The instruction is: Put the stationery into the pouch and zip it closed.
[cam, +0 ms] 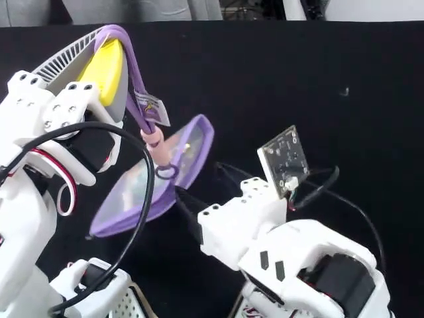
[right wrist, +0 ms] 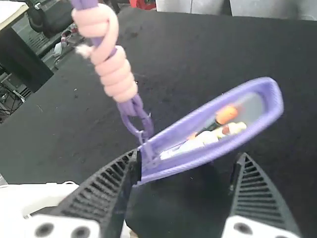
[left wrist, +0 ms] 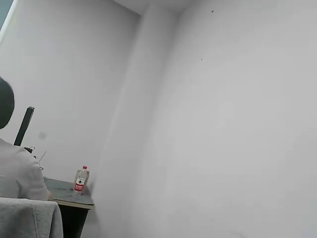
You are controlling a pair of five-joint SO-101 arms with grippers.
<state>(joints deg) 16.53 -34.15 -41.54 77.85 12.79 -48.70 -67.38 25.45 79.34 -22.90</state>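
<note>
Hanging in the upper left of the high view, the left gripper (cam: 101,41) pinches the purple strap (cam: 136,79), and the pouch (cam: 122,199) dangles below it at centre. The right gripper (right wrist: 188,161) stands open beside the pouch's right edge. Stationery (right wrist: 223,121) inside looks blurred, and the zip is hard to make out.

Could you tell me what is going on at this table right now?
The left pincer, up over the black table, has a purple pouch hanging from it by a strap and pink charm. Stationery shows through the pouch's clear side. The right pincer is open, its black fingers beside the pouch's right edge. Whether the pouch is zipped fully shut I cannot tell.
</note>
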